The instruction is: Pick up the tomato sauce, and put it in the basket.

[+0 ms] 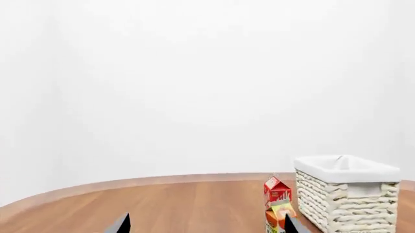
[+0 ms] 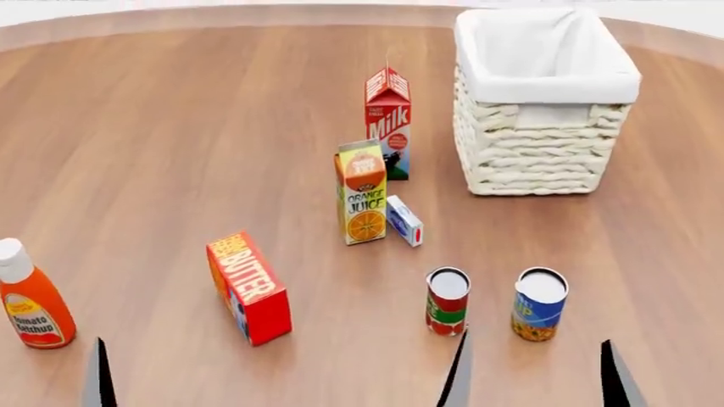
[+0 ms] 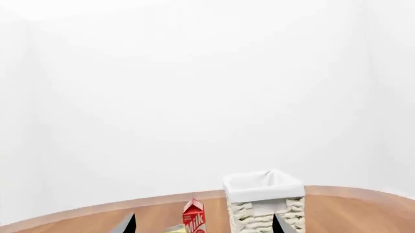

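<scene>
The tomato sauce can, with a red and green label and a silvery top, stands upright on the wooden floor in the head view. It is just ahead of my right gripper and close to that gripper's left fingertip. The right gripper is open and empty. The cream wicker basket with a white liner stands far ahead on the right. It also shows in the left wrist view and the right wrist view. My left gripper is open and empty. Only one of its fingertips shows in the head view.
A blue-and-yellow can stands right of the tomato sauce. An orange juice carton, a small blue-white box and a milk carton stand left of the basket. A butter box and a ketchup bottle are at the left.
</scene>
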### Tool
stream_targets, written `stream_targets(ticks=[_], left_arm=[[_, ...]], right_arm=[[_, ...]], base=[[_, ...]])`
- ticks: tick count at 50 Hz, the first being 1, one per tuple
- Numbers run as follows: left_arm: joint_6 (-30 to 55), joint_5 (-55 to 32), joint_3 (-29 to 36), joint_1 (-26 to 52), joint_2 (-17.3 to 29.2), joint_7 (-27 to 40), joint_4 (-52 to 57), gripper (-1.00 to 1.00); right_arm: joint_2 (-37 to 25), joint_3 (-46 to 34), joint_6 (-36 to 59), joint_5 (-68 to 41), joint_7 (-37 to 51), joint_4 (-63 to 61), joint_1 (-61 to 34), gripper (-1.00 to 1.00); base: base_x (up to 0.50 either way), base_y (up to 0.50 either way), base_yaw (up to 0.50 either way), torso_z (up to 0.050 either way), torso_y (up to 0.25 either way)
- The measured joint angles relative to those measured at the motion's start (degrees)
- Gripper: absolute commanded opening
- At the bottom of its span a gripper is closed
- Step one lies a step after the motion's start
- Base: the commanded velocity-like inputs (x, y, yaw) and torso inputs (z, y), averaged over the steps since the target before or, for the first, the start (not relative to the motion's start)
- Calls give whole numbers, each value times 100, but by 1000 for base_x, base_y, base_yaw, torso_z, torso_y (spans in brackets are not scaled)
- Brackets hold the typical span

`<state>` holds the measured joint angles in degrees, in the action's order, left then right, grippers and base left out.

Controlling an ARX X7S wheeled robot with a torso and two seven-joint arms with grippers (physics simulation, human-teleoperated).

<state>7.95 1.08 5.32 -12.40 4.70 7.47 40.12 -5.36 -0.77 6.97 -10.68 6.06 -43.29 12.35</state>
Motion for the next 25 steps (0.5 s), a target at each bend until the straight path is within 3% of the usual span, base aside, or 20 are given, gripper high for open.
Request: stream_targets(ticks=[25], left_arm=[[136,72,241,-197,245,269,676,100]], right_arm=[[-250,-42,125,-251,290,-677,174,100]], base=[[500,0,0,0,0]])
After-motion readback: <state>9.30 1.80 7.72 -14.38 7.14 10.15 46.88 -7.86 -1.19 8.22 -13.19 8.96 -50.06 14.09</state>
